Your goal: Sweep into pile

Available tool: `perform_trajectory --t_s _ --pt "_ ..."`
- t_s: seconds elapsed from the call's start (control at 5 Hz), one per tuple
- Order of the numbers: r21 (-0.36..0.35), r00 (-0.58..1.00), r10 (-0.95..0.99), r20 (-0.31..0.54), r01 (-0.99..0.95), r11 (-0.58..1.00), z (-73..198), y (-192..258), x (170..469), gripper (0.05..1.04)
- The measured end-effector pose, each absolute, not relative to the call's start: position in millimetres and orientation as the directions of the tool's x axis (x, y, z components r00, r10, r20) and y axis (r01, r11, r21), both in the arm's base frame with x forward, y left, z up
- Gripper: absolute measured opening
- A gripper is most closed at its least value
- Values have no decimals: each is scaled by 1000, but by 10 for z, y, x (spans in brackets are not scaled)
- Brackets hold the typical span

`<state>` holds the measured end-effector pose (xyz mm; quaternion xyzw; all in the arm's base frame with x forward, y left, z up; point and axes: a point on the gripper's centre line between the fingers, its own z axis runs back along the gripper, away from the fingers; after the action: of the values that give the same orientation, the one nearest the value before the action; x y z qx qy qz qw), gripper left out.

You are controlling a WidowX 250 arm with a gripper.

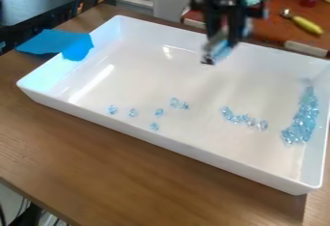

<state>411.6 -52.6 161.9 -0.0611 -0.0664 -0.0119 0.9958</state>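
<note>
Gripper (217,52) hangs over the far part of the white tray (145,80), wide or narrow I can't tell. Bluish beads (159,112) dot its near left, with a short row (236,119) farther right and a heap (300,123) along the right wall.

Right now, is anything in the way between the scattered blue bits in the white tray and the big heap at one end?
Only more bits: a short row lies on the tray between the scattered bits and the heap. Nothing else visible stands in between.
</note>
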Motion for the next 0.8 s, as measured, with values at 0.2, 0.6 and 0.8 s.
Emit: perform_trajectory --t_s 0.2,0.6,0.8 --pt "-24 990 -88 106 91 996 1542 -170 3963 364" --pt "183 981 -171 88 153 971 1005 681 3695 364" --pt "230 968 -230 97 203 952 931 831 3627 364"
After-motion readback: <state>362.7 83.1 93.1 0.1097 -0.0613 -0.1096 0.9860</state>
